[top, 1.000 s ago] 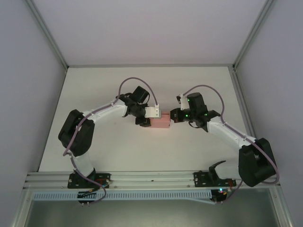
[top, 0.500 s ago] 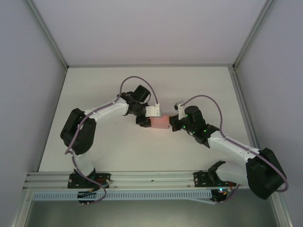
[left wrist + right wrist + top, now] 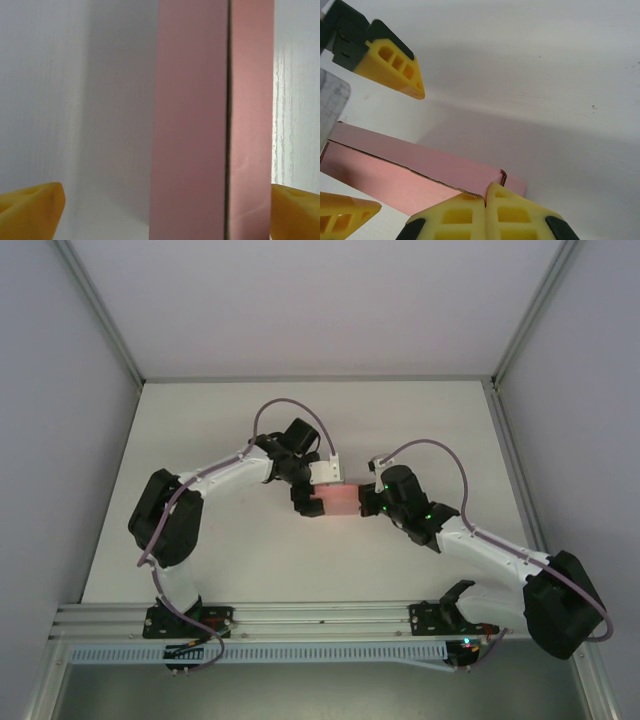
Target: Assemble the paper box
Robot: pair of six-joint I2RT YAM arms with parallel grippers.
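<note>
Top external view is showing the paper box [image 3: 340,502] lying mid-table as a folded pink block. The left gripper [image 3: 310,496] is standing open astride one end. The right gripper [image 3: 368,503], fingertips closed together, is touching the opposite end. Bare table [image 3: 250,560] is spreading out on every side.

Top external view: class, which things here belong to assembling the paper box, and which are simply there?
Belong to the job:
- pink paper box
- left gripper, straddling one end of it
- right gripper, at its other end

Simply there:
- white table
- aluminium rail along the near edge
</note>
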